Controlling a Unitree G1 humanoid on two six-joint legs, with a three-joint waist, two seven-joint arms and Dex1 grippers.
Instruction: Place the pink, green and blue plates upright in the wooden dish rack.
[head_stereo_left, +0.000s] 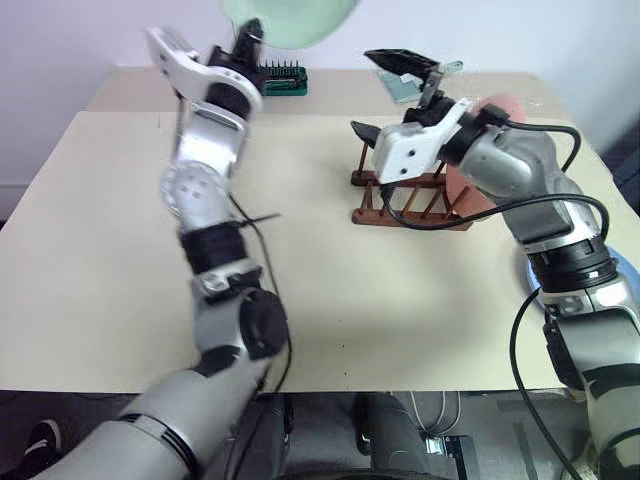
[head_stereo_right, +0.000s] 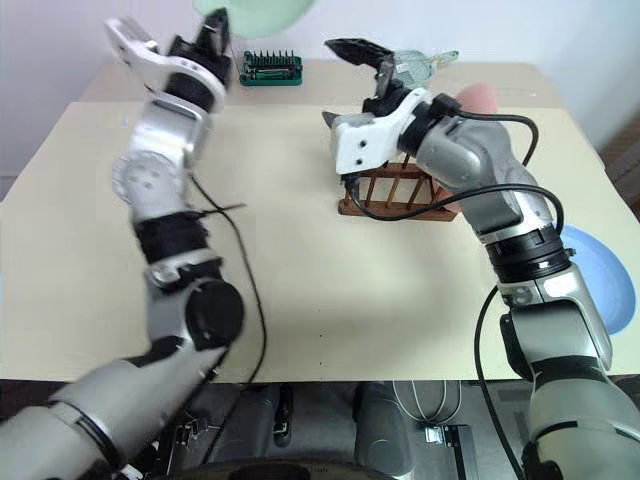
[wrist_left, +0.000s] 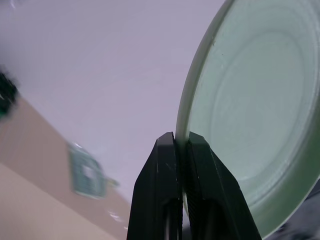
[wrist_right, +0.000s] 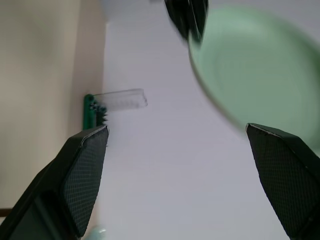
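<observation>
**Two arms raised: green plate handoff**

Largest first: the table (head_stereo_left: 330, 330) carries the wooden dish rack (head_stereo_left: 405, 205), pink plate (head_stereo_left: 470, 190) slotted in. We hold the green plate (wrist_left: 260, 115) aloft, left gripper (wrist_left: 182, 145) pinching its rim; right gripper (wrist_right: 177, 150) gapes wide. We should close on the rim squarely.

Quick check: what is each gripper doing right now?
Left gripper: closed on the rim of the green plate.
Right gripper: open, holding nothing.

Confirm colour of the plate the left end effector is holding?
Pale mint green plate, pinched at its rim by the left end effector; clearest in the left wrist view.
</observation>
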